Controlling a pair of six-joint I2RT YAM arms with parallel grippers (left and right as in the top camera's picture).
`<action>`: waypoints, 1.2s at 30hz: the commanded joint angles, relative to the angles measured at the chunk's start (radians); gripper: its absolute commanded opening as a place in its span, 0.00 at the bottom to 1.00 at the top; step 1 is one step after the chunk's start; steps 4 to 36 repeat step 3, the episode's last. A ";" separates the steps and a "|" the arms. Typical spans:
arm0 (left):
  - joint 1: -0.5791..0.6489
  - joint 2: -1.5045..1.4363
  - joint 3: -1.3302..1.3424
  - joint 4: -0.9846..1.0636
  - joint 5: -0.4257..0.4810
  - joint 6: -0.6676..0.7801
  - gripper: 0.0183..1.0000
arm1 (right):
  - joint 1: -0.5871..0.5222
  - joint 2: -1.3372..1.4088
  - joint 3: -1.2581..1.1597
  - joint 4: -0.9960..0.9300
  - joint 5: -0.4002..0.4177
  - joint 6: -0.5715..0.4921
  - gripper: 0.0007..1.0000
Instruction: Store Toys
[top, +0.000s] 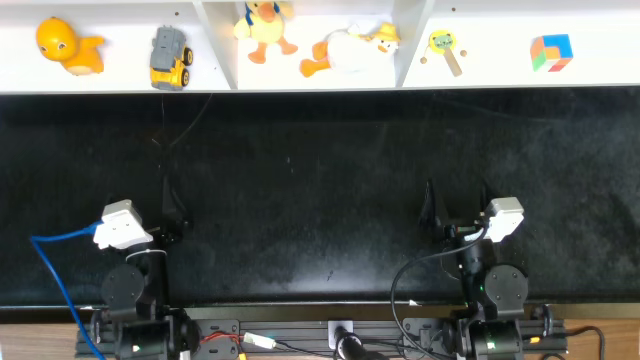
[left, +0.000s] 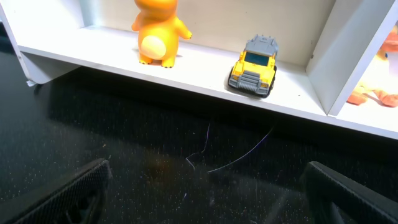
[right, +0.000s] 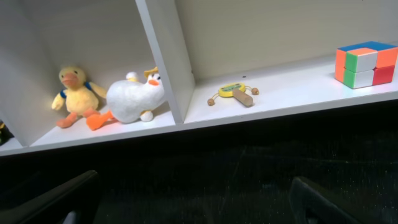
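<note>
All toys sit in a white shelf (top: 215, 60) at the far edge of the black table. The left compartment holds an orange dinosaur figure (top: 68, 46) (left: 157, 31) and a yellow and grey toy truck (top: 169, 58) (left: 254, 66). In the middle compartment are a yellow plush duck (top: 264, 28) (right: 76, 95) and a white plush goose (top: 347, 50) (right: 132, 98). A small wooden rattle toy (top: 444, 48) (right: 234, 94) and a colour cube (top: 551, 52) (right: 365, 63) lie in the right compartment. My left gripper (top: 172, 208) (left: 205, 193) and right gripper (top: 455, 205) (right: 193, 199) rest open and empty near the table's front.
The black tabletop (top: 320, 170) stretches between the arms and the shelf. White dividers (right: 168, 59) separate the compartments. A blue cable (top: 55, 265) loops at the left arm's base.
</note>
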 joint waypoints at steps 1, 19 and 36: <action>-0.006 -0.012 -0.007 0.005 0.010 0.018 1.00 | 0.005 -0.008 -0.014 0.005 -0.006 -0.003 1.00; -0.006 -0.012 -0.007 0.005 0.010 0.018 1.00 | 0.005 -0.008 -0.014 0.005 -0.006 -0.003 0.99; -0.006 -0.012 -0.007 0.005 0.010 0.018 1.00 | 0.005 -0.008 -0.014 0.005 -0.006 -0.003 0.99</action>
